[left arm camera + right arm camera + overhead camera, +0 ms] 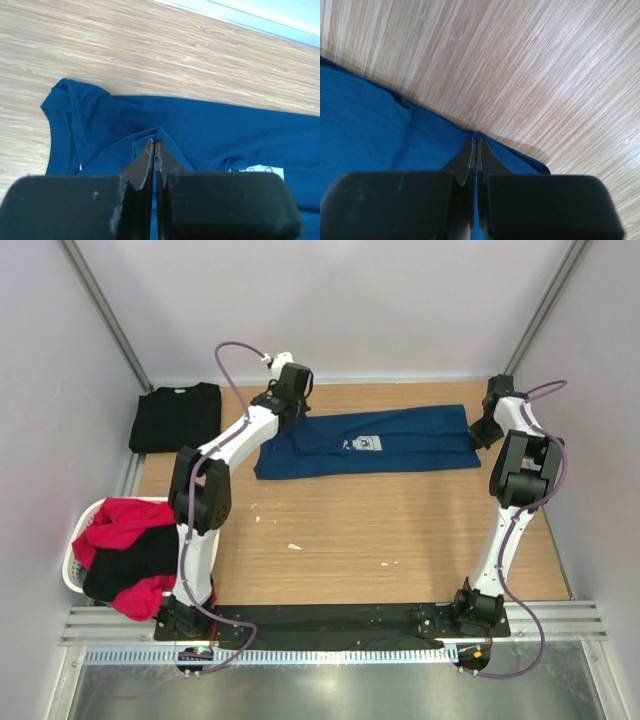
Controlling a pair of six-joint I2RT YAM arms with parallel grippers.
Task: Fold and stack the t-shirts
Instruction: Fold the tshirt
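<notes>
While the top view is showing a folded black t-shirt [177, 417] and a basket [72, 560] of red and black tees [125, 540], the wrist views are showing only the navy t-shirt [385, 445]. The left gripper [155, 145] and right gripper [476, 142] are pinching its two ends. It is lying on the wooden table [400, 525] between pale walls [330, 300].

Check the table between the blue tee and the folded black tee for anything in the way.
Nothing visible lies on the table between the blue tee and the folded black tee; only bare wood shows there. The left arm reaches over that gap, with the left gripper shut on the blue tee near its collar.
</notes>
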